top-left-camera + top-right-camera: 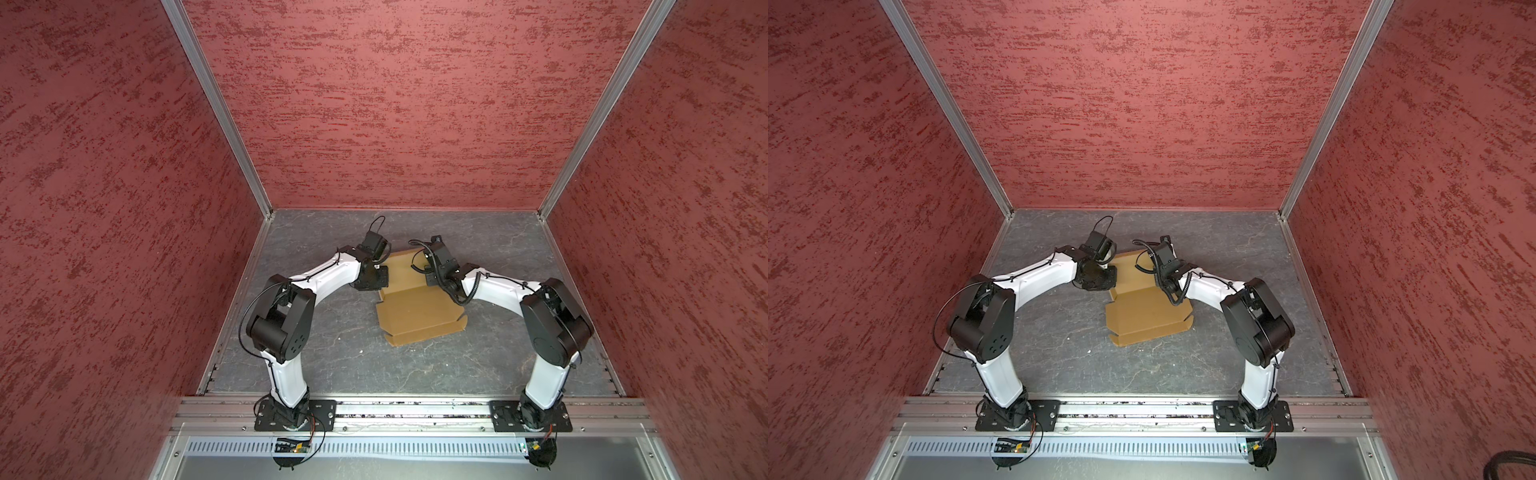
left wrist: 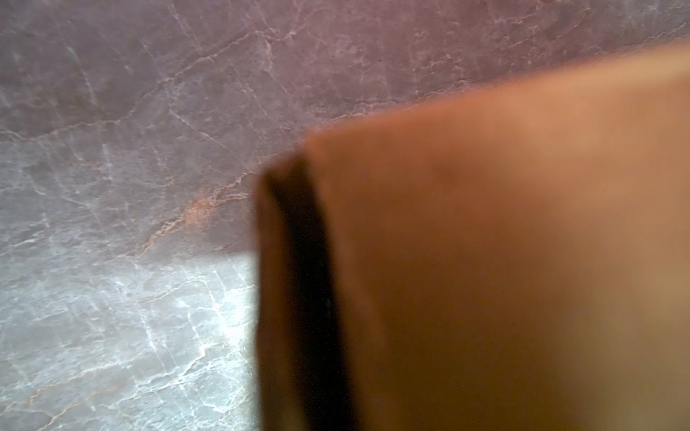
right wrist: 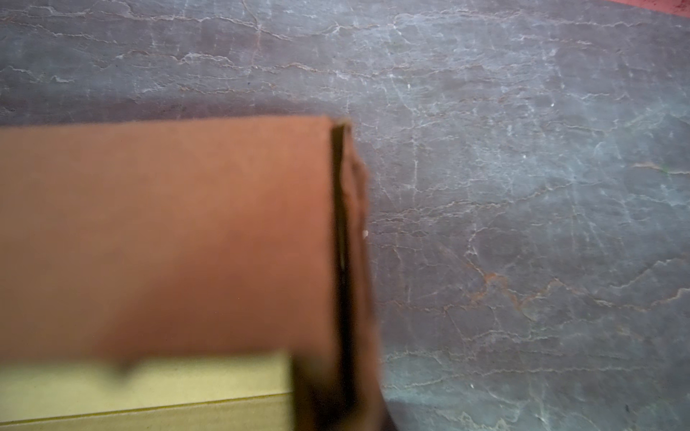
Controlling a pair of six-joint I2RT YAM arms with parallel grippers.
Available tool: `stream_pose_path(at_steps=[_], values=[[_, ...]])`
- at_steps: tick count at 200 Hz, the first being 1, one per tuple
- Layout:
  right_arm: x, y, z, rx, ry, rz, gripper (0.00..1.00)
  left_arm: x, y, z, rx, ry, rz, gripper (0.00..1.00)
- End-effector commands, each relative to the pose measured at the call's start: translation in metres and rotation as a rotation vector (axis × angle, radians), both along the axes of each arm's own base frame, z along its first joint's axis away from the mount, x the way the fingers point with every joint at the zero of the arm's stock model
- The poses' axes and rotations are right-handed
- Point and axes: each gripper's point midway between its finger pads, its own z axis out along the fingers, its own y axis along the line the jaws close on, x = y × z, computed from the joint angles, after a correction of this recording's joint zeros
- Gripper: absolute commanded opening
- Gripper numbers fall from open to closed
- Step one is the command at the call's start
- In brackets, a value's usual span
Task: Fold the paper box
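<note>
Both jaw pairs pressed together at the paper box (image 1: 419,316), its far panel (image 1: 401,268) raised, you appear mid-fold; next, fold that panel along its crease.

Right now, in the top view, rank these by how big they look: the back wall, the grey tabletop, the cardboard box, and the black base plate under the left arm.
Largest to smallest, in a top view:
1. back wall, though the frame crops it
2. tabletop
3. paper box
4. left arm's base plate
</note>
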Motion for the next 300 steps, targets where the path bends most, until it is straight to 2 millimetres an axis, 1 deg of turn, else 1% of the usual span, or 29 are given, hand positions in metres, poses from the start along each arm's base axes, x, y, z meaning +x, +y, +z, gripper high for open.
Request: stream_pose_path(at_steps=[1,27,55,80,118,179,204,248,300], values=[[0.010,0.007,0.007,0.034,-0.006,-0.001,0.00,-0.005,-0.016,0.024,-0.080,-0.017,-0.032,0.00],[0.011,0.009,0.005,0.025,0.014,0.009,0.00,-0.004,-0.016,0.026,-0.081,-0.015,-0.024,0.00],[0.010,0.008,0.009,0.052,0.003,-0.011,0.10,-0.003,-0.013,0.022,-0.060,-0.011,-0.013,0.00],[0.011,0.004,0.014,0.095,-0.017,-0.043,0.15,-0.004,-0.011,0.017,-0.050,-0.006,-0.010,0.00],[0.012,-0.002,0.018,0.128,-0.036,-0.079,0.20,-0.005,-0.011,0.012,-0.045,0.002,-0.010,0.00],[0.013,-0.011,0.028,0.148,-0.072,-0.111,0.29,-0.003,-0.009,0.011,-0.034,0.000,-0.008,0.00],[0.013,-0.011,0.032,0.157,-0.083,-0.102,0.33,-0.002,-0.007,0.009,-0.026,0.002,-0.005,0.00],[0.014,-0.009,0.037,0.157,-0.090,-0.081,0.34,0.000,-0.006,0.007,-0.017,0.008,-0.004,0.00],[0.016,-0.011,0.043,0.146,-0.108,-0.095,0.28,0.002,-0.007,0.005,-0.016,0.011,-0.005,0.00]])
